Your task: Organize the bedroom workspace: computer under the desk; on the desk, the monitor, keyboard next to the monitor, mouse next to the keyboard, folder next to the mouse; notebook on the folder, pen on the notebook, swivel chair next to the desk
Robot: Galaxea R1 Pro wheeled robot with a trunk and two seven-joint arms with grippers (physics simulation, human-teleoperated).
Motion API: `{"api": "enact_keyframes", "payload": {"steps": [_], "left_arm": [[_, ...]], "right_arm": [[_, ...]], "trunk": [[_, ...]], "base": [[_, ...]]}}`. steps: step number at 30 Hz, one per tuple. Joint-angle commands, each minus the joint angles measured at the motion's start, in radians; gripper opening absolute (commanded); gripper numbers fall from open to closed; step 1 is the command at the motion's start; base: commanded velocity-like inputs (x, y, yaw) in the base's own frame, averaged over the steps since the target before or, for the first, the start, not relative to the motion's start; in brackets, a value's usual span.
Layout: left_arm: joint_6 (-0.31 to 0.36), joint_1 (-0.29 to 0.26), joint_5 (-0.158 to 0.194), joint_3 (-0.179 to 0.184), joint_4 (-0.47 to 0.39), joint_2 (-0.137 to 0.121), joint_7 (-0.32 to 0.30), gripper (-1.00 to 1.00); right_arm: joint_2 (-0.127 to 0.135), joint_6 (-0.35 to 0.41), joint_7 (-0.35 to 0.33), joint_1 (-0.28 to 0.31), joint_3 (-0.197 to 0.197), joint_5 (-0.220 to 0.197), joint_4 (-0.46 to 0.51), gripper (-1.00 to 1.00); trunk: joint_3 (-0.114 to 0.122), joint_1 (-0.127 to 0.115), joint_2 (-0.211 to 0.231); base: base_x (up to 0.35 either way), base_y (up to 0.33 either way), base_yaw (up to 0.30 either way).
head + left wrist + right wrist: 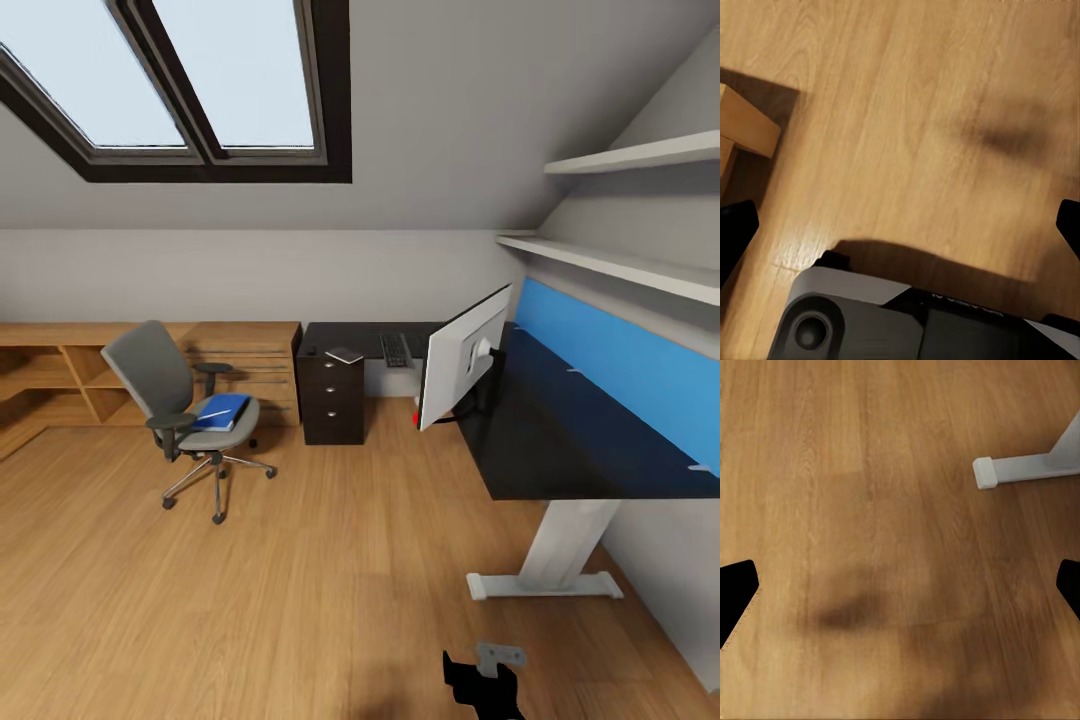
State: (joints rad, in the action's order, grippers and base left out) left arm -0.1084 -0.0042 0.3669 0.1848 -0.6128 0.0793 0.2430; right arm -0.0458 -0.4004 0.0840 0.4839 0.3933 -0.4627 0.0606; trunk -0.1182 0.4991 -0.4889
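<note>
Resting on the swivel chair [165, 400], the folder [221, 412] lies far left of the desk [560, 440]; left gripper [900, 225] and right gripper [900, 585] both spread over floor.

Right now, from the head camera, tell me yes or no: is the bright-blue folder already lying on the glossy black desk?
No, the bright-blue folder lies on the seat of the grey swivel chair, apart from the glossy black desk.

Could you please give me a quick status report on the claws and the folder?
Both claws open, empty, over bare wood floor. Folder on swivel chair seat, away from the desk. Open floor between robot and chair.
</note>
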Motion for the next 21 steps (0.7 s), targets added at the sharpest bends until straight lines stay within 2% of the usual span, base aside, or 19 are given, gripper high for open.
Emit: {"api": "enact_keyframes", "payload": {"steps": [1,7,8,21], "left_arm": [[-0.004,0.000,0.011,0.007,-0.001,-0.001,0.007,1.00],[-0.004,0.000,0.011,0.007,-0.001,-0.001,0.007,1.00],[-0.004,0.000,0.011,0.008,0.000,-0.001,0.007,1.00],[-0.005,0.000,0.011,0.008,0.002,-0.001,0.007,1.00]], "right_arm": [[-0.001,-0.004,0.005,0.001,0.009,-0.006,-0.001,1.00],[-0.005,-0.023,0.005,0.001,0.010,-0.007,-0.001,1.00],[-0.022,-0.051,0.005,0.001,0.009,-0.004,-0.003,1.00],[-0.027,-0.103,0.005,0.001,0.010,-0.004,-0.032,1.00]], "trunk": [[0.001,-0.003,0.006],[0.020,-0.026,0.048],[0.022,-0.026,0.048],[0.042,-0.026,0.048]], "base": [[0.000,0.000,0.000],[0.000,0.000,0.000],[0.000,0.000,0.000],[0.000,-0.007,0.000]]}}
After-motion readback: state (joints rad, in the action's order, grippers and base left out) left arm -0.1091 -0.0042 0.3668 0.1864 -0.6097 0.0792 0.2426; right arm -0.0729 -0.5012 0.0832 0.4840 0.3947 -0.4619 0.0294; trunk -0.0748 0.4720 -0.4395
